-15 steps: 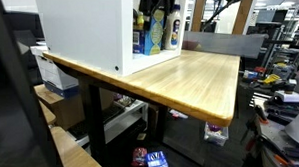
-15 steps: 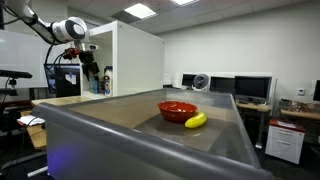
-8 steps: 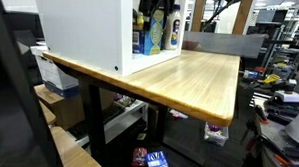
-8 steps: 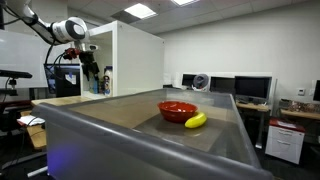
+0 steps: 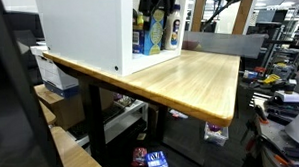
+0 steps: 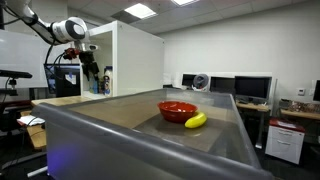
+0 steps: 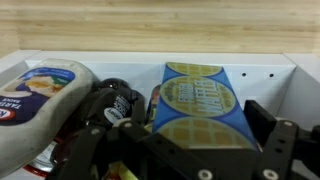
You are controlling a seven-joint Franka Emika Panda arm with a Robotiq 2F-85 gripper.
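In the wrist view the fingers [image 7: 278,140] stand wide apart, clamped on nothing. They are dark and blurred, and the lower edge of the view cuts them off. A blue box [image 7: 205,100] with waffles pictured on it stands between them and just ahead, and I can't see either finger touching it. Its lettering is too soft to read.

Beside the box, toward the finger on the view's left side, is a dark bottle [image 7: 120,100] that the finger half hides. Its label is a small white patch I can't make out. Further out on that side lies a white bottle [image 7: 45,95], cut off by the frame. Its label shows a red and blue mark, but the words are not legible.

All three sit inside a white cabinet [image 7: 290,75].

In an exterior view the cabinet [image 5: 88,31] stands on the wooden counter [image 5: 194,77], and its wall hides most of what is inside. In an exterior view the fingers [image 6: 93,68] hang at the cabinet's open side, small and dark. A red bowl [image 6: 177,110] and a banana [image 6: 196,120] lie well apart from them.
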